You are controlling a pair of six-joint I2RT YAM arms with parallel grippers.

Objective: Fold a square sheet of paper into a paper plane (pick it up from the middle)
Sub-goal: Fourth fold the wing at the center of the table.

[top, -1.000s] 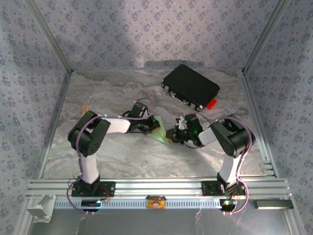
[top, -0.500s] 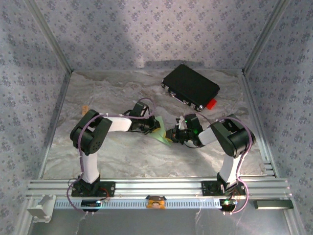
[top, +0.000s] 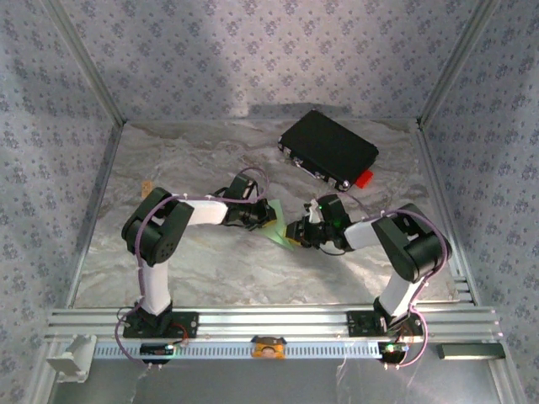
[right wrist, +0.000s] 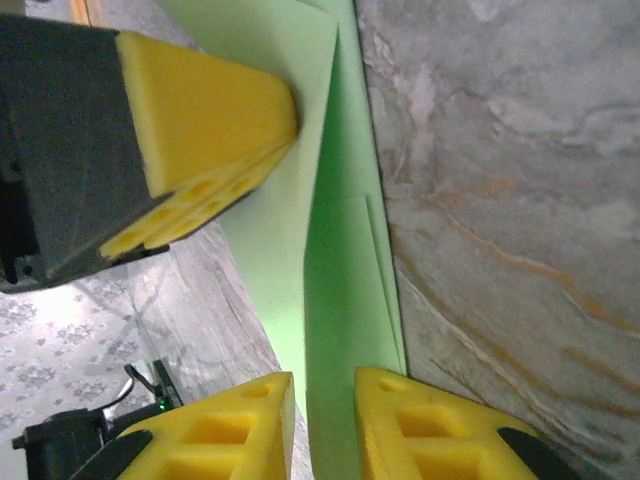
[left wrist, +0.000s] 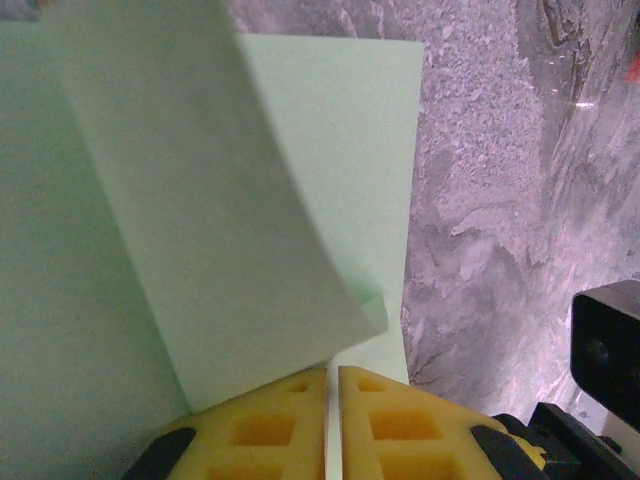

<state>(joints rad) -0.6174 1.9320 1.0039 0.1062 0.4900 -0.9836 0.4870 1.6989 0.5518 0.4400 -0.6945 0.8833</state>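
Top: we see square sheet of paper (top: pixel 277 228) on counter (top: pixel 202 261), left end effector (top: pixel 266 218) at its 9 o'clock, right end effector (top: pixel 296 236) at 3 o'clock

Left wrist: pads (left wrist: pixel 262 430) hold paper down

Right wrist: pads (right wrist: pixel 420 420) parted astride folded edge; we'd re-close squarely on crease, pressing it flat

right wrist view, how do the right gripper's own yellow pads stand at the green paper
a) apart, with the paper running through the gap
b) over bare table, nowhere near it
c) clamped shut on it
a: the right gripper has its two pads apart, and the square sheet of paper runs up through the gap between them.
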